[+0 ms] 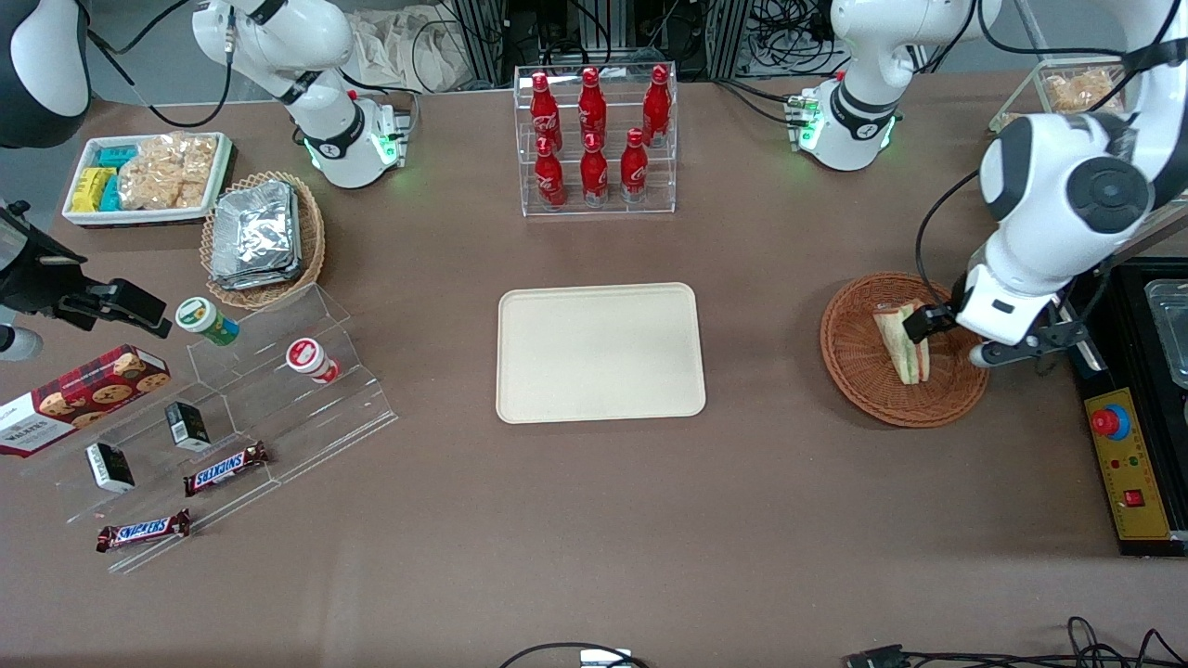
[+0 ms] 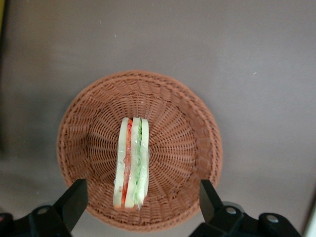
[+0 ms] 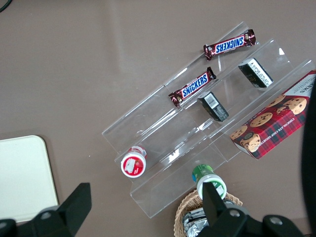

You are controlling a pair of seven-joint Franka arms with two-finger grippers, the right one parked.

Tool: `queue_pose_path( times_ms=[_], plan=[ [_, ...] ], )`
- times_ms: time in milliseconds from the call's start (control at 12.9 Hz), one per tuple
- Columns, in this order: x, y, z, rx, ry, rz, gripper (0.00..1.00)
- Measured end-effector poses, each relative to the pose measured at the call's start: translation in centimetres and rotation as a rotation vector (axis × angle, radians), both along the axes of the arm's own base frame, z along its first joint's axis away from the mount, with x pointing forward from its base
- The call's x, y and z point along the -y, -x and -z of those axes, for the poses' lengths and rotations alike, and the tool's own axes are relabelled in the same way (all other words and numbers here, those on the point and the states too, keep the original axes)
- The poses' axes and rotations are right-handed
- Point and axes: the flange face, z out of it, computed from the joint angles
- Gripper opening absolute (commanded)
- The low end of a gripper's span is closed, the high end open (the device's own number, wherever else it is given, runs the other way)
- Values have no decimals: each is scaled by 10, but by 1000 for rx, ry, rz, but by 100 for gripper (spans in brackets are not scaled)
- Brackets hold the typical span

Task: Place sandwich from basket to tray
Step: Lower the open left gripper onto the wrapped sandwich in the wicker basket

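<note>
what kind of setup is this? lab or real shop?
Likely a lab bench staged as a snack counter: cola bottles in a clear rack, Snickers bars on acrylic steps, an emergency-stop box at the table edge. The left hand hovers open over the sandwich in its basket.

Rough woven wicker basket (image 2: 187,148); smooth matt plastic tray (image 1: 600,353).

The gripper (image 2: 140,207) hangs over the basket (image 1: 849,357) with its jaws wide apart, and nothing sits between them and the sandwich (image 2: 131,165). The sandwich stands on its edge in the middle, with bare weave on both sides. From basket to tray (image 1: 520,399) the brown table (image 1: 761,482) is bare. The bottle rack (image 1: 596,139) stands farther from the front camera than the tray, well apart.
</note>
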Motion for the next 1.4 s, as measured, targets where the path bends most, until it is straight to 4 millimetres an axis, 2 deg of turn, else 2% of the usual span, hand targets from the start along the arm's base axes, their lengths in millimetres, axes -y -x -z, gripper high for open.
queue_pose_path(
  times_ms=[310, 466, 543, 698, 1086, 1164, 1241, 1319, 1397],
  plan=[
    [-24, 32, 79, 45, 16, 11, 100],
    [-44, 41, 110, 55, 25, 10, 100],
    [-48, 43, 122, 50, 28, 7, 100],
    [-47, 45, 135, 32, 30, 9, 100],
    [-45, 49, 140, 18, 31, 11, 99],
    [-45, 51, 142, 13, 31, 12, 94],
    [-45, 53, 143, 9, 31, 12, 62],
    [-44, 54, 144, 6, 31, 12, 22],
    [-44, 55, 145, 4, 31, 13, 4]
  ],
)
